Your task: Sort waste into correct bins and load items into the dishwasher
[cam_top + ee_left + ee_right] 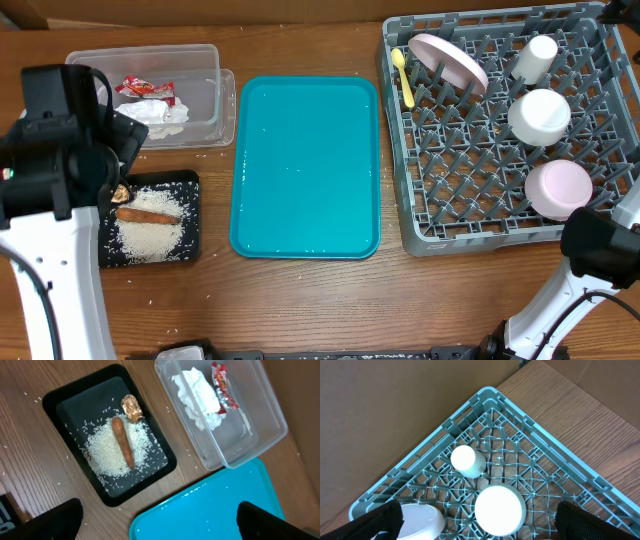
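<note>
A teal tray [305, 165], black tray [190, 200], grey rack [470, 200], yellow spoon [404, 75], red wrapper [145, 88].

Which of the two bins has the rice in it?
The shallow black rectangular tray, holding loose white rice; the clear plastic rectangular tub holds a crumpled white napkin and red wrapper instead.

This reads as a robot lab bench: bare wooden table [300, 300], brown cardboard sheets [395, 400] walling its far edge, a grey dish rack [480, 240] on its right end.
</note>
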`<action>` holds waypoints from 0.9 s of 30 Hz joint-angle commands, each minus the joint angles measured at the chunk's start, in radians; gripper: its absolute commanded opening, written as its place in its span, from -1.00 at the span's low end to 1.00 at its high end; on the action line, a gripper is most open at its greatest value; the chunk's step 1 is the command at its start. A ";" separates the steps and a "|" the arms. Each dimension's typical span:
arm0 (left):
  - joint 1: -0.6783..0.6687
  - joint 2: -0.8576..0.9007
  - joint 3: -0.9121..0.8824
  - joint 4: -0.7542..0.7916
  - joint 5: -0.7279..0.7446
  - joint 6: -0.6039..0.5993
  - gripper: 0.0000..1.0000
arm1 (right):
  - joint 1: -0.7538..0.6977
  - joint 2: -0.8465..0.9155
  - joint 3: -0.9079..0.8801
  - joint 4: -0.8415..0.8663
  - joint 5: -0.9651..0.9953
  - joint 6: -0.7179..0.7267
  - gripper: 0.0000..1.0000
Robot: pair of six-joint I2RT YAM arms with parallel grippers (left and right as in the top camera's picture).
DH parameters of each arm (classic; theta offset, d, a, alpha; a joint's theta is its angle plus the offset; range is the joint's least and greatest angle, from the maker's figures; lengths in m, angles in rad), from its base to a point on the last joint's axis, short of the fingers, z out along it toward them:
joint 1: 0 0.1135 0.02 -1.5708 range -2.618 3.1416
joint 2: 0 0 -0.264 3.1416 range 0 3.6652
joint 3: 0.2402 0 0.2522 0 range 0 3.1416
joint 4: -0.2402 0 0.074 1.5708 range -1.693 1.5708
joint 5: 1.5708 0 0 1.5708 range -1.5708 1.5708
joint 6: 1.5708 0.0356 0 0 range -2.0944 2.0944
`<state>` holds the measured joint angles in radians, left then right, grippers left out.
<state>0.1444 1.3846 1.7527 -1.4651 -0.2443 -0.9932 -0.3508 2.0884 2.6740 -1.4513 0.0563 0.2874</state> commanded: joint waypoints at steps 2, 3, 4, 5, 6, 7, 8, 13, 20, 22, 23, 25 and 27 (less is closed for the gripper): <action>0.000 0.060 -0.012 0.003 -0.025 -0.017 1.00 | 0.002 -0.006 0.002 0.005 0.003 0.001 1.00; 0.000 0.069 -0.012 0.003 -0.025 -0.017 1.00 | 0.002 -0.005 0.002 0.005 0.002 0.001 1.00; 0.000 0.082 -0.012 0.003 -0.025 -0.017 0.99 | 0.002 -0.004 0.002 0.005 0.002 0.001 1.00; 0.000 0.089 -0.012 0.003 -0.025 -0.017 1.00 | 0.002 -0.004 0.002 0.005 0.003 0.001 1.00; 0.000 0.101 -0.012 0.003 -0.025 -0.017 0.99 | 0.002 -0.004 0.002 0.004 0.002 0.001 1.00; 0.000 0.117 -0.012 0.003 -0.025 -0.017 1.00 | 0.002 -0.005 0.002 0.005 0.002 0.001 1.00; 0.000 0.123 -0.012 0.003 -0.025 -0.017 1.00 | 0.002 -0.007 0.002 0.004 0.002 0.001 1.00; 0.000 0.173 -0.012 0.004 -0.025 -0.017 0.99 | 0.002 -0.050 0.002 0.004 0.002 0.001 1.00; 0.000 0.209 -0.012 0.004 -0.025 -0.017 1.00 | 0.003 -0.198 0.002 -0.010 0.003 0.000 1.00; 0.000 0.211 -0.012 0.004 -0.025 -0.017 1.00 | 0.003 -0.250 0.002 -0.031 0.042 -0.007 1.00; 0.000 0.211 -0.012 0.003 -0.025 -0.017 1.00 | 0.003 -0.271 0.002 -0.041 0.049 -0.008 1.00; 0.000 0.211 -0.012 0.004 -0.025 -0.017 0.99 | 0.003 -0.296 0.002 -0.023 0.043 -0.006 1.00; 0.000 0.211 -0.012 0.004 -0.025 -0.017 0.99 | 0.003 -0.329 -0.025 0.021 0.002 -0.006 1.00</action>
<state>0.1444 1.5887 1.7527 -1.4647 -0.2447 -0.9958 -0.3511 1.7966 2.6701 -1.4704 0.0830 0.2874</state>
